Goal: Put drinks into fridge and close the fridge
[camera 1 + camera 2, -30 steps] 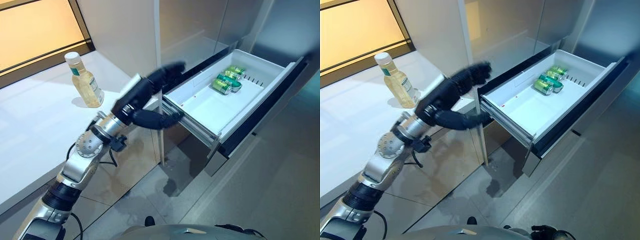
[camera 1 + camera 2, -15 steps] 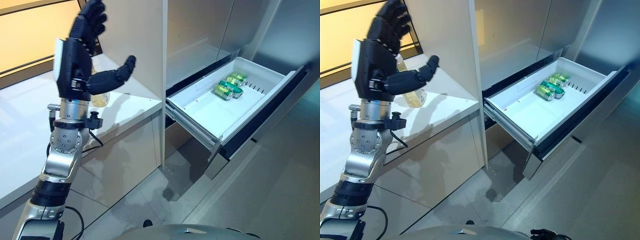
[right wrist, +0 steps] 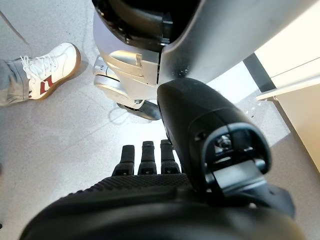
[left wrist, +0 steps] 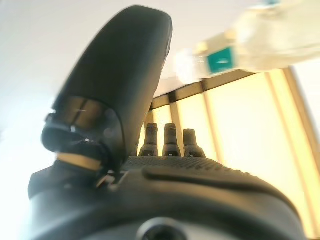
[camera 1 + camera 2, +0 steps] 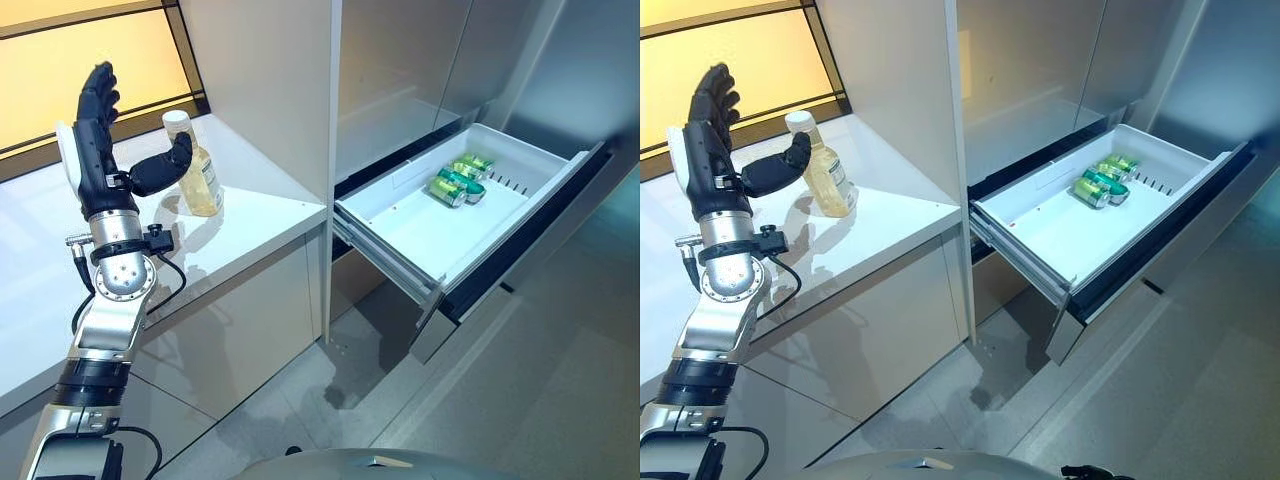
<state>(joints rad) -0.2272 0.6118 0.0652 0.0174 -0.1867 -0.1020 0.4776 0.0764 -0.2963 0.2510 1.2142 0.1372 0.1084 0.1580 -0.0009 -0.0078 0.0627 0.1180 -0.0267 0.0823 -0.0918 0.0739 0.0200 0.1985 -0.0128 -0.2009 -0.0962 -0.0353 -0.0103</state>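
Note:
A clear bottle of yellowish drink with a white cap [image 5: 197, 168] stands on the white counter [image 5: 40, 260] by the tall panel. My left hand [image 5: 100, 150] is raised over the counter just left of the bottle, fingers straight up and thumb [image 5: 775, 170] stretched toward the bottle, empty; whether the thumb touches it I cannot tell. The bottle also shows past the thumb in the left wrist view [image 4: 250, 45]. The fridge drawer [image 5: 470, 250] stands pulled out at the right, with green cans [image 5: 456, 180] lying at its far end. My right hand [image 3: 150, 200] hangs over the floor, fingers straight, empty.
A tall white panel [image 5: 265, 80] stands between the counter and the fridge. The drawer's dark front [image 5: 520, 240] juts into the floor space at the right. A person's white shoe [image 3: 42, 72] shows on the grey floor in the right wrist view.
My left hand has swung from near the drawer's corner up and left over the counter, and now stands beside the bottle. The camera has shifted a little.

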